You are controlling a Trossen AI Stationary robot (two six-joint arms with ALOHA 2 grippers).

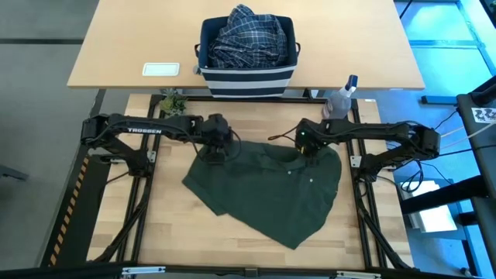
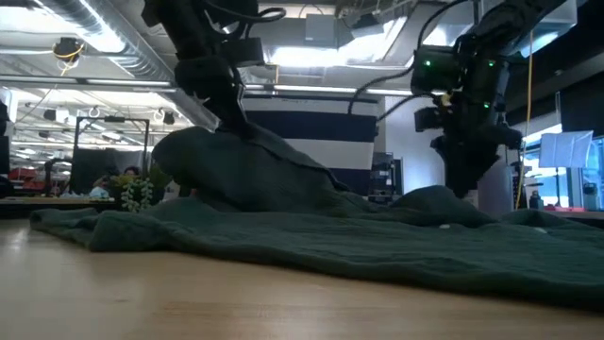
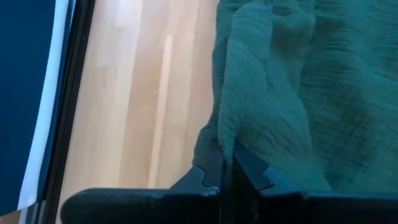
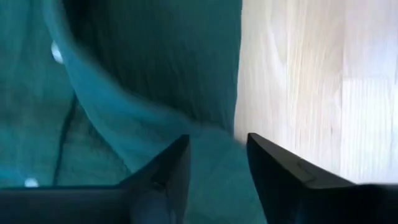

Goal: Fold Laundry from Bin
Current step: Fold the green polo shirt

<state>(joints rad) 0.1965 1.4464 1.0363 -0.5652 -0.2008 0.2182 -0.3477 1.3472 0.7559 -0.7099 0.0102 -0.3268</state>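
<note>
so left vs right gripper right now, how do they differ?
The left gripper is shut, pinching a fold of the dark olive-green garment; the right gripper has its jaws apart, with cloth under the gap but nothing clamped.

In the low view the left one holds its cloth raised into a peak off the table; by the right one the cloth lies low.

Both are over the garment's far edge, toward the bin.
</note>
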